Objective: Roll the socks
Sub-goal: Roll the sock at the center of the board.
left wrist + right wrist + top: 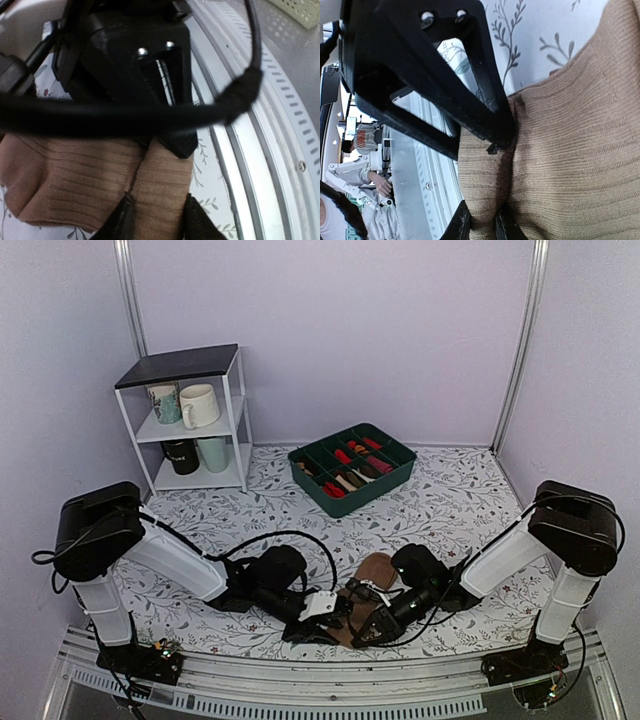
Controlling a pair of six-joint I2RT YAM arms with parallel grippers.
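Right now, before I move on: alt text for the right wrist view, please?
The right tool pinches a fold of tan ribbed sock. The black left tool meets the same fold, with floral cloth behind.

right gripper (481,221) pinching a ridge of ribbed tan sock (570,125), left gripper (485,142) tips on it too, floral tablecloth (530,40) behind
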